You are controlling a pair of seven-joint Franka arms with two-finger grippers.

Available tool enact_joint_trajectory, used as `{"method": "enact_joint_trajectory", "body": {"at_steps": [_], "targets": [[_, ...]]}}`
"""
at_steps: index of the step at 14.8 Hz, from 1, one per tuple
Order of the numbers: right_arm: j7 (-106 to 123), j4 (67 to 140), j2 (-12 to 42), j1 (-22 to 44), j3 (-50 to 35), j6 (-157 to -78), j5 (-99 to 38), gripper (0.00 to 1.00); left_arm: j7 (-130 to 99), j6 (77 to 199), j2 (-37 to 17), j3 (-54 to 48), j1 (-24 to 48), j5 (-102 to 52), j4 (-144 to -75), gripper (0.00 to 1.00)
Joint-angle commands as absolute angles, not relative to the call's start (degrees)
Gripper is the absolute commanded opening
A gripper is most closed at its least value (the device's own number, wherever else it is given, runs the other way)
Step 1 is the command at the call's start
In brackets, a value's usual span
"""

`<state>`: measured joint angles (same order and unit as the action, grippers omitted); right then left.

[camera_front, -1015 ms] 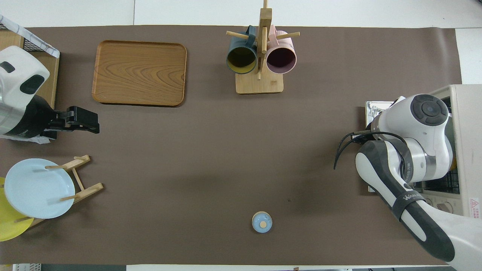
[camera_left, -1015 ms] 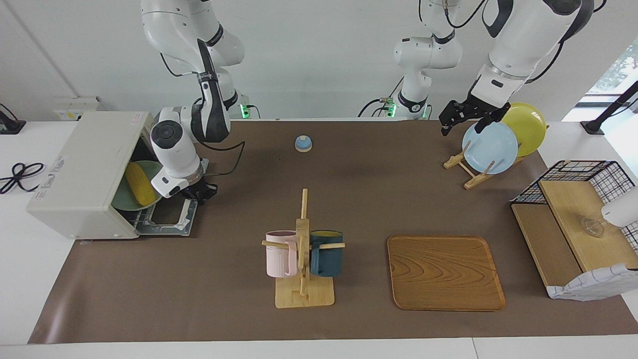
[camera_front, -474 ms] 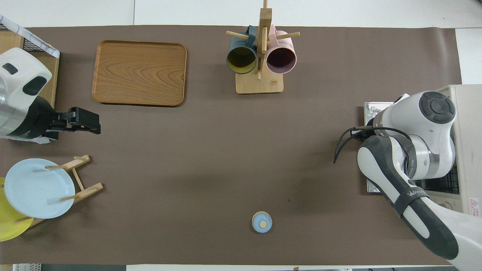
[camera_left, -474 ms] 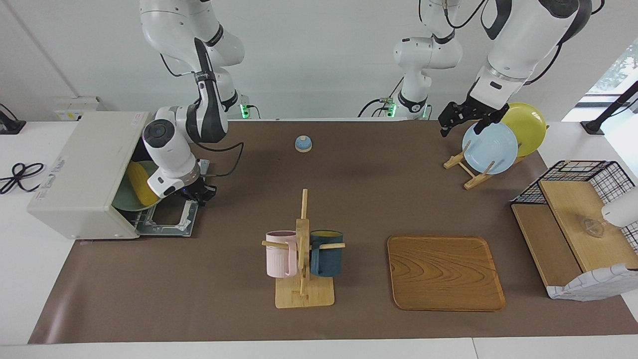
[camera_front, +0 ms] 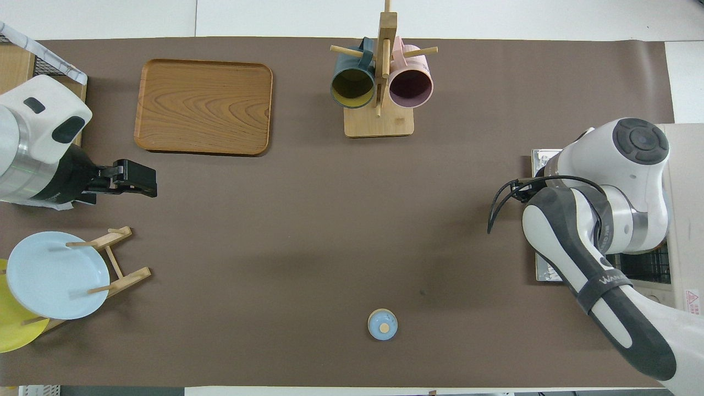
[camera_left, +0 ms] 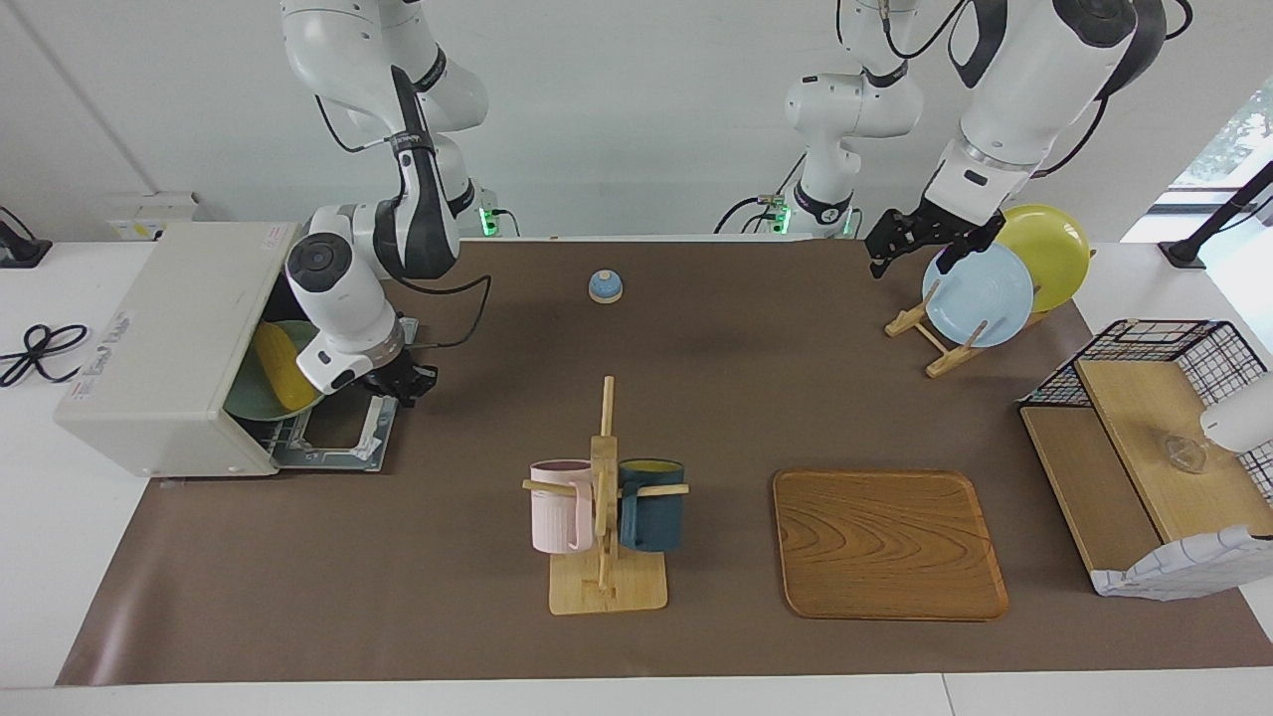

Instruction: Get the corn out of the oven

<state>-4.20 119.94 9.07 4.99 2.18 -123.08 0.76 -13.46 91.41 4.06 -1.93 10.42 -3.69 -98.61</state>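
Note:
The cream-white oven [camera_left: 164, 338] stands at the right arm's end of the table, its door [camera_left: 333, 438] folded down flat. The yellow corn [camera_left: 278, 366] lies on a green plate [camera_left: 249, 400] inside it. My right gripper [camera_left: 400, 385] hangs low over the open door, just in front of the oven's mouth and apart from the corn. In the overhead view the oven [camera_front: 685, 181] shows, but the right arm hides the corn and that gripper. My left gripper [camera_left: 910, 261] is open and empty, and waits in the air beside the plate rack; it also shows in the overhead view [camera_front: 144, 186].
A mug rack [camera_left: 604, 497] with a pink and a dark blue mug stands mid-table. Beside it is a wooden tray [camera_left: 888, 542]. A small blue bell [camera_left: 605, 286] sits near the robots. A plate rack holds a blue plate [camera_left: 977, 294] and a yellow plate [camera_left: 1049, 254]. A wire shelf [camera_left: 1154, 438] stands at the left arm's end.
The right arm's wrist has shifted a little toward the oven, while its gripper stays over the door. The left gripper has drifted slightly toward the table's middle. The corn has not moved.

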Motion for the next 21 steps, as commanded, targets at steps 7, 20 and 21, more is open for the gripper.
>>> {"method": "enact_joint_trajectory", "body": {"at_steps": [7,20,21], "targets": [[-9.14,114.51,6.16,4.92,2.46,-109.15,13.97,0.45,-12.92,94.66,6.15,-1.41,11.43,-3.25,-102.65,1.0],[-4.75,119.44,4.31,3.17,2.46,-112.15,18.54,0.41,-12.83,98.0,5.71,-1.49,11.6,-4.04,-104.5,1.0],[-4.31,119.97,4.22,2.73,2.55,-112.84,18.54,0.41,-12.75,98.17,5.71,-1.41,11.69,-4.56,-104.5,1.0]]}}
